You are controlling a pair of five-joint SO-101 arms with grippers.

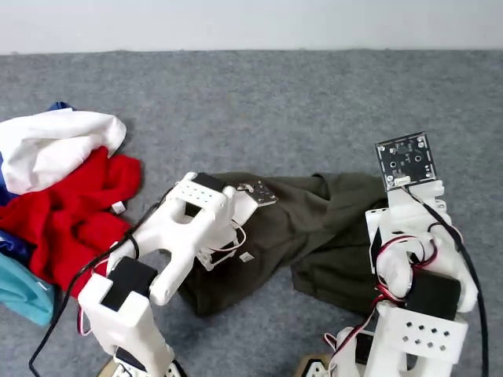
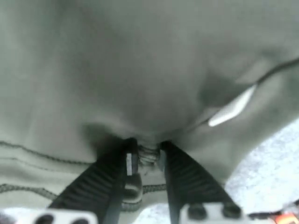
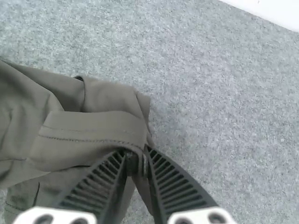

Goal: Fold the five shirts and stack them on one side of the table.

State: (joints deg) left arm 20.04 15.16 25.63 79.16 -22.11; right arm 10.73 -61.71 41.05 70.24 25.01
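Olive shirt (image 1: 299, 228) pinched at two places on the grey table (image 1: 275, 110).
At the left edge a white shirt (image 1: 55, 149) lies atop a red shirt (image 1: 78, 212); mid-table the left gripper (image 2: 145, 156) clamps a bunched fold of the olive shirt, and the right gripper (image 3: 135, 161) nips its hemmed edge.

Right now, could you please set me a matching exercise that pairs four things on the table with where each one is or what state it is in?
Column one:
1. olive shirt
2. white shirt
3. red shirt
4. right gripper

Column two:
A. draped over the red shirt, at the table's left side
B. shut on the olive shirt's hem
C. mid-table, bunched and partly doubled over
D. crumpled, partly under the white shirt

Pairs: 1-C, 2-A, 3-D, 4-B.
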